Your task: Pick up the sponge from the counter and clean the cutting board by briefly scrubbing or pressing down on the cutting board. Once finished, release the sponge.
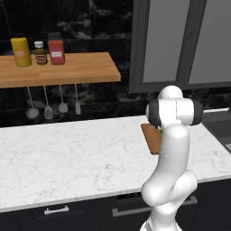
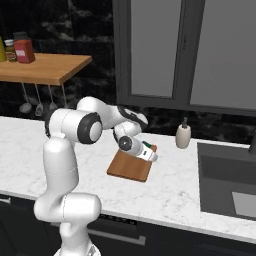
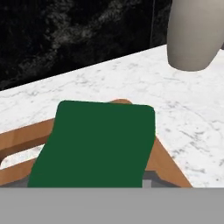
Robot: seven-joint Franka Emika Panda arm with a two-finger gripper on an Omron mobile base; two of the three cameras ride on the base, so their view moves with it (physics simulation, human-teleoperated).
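Note:
The sponge [image 3: 96,144] shows its dark green top large in the hand view, lying over the far end of the reddish-brown cutting board [image 3: 166,162]. From the right base view, my gripper [image 2: 150,152] is shut on the sponge [image 2: 148,146] at the far right corner of the cutting board [image 2: 130,167], which lies flat on the white marble counter [image 2: 175,185]. Whether the sponge presses on the wood or hovers just above it, I cannot tell. In the left base view my arm hides most of the cutting board [image 1: 152,137]; my fingertips are hidden behind the sponge in the hand view.
A beige soap bottle [image 2: 183,136] stands just beyond the board, near the dark sink [image 2: 227,182] on the right. A wooden wall shelf [image 1: 58,67] with jars and hanging utensils [image 1: 47,108] is at the far left. The counter [image 1: 67,158] stretches wide to the left.

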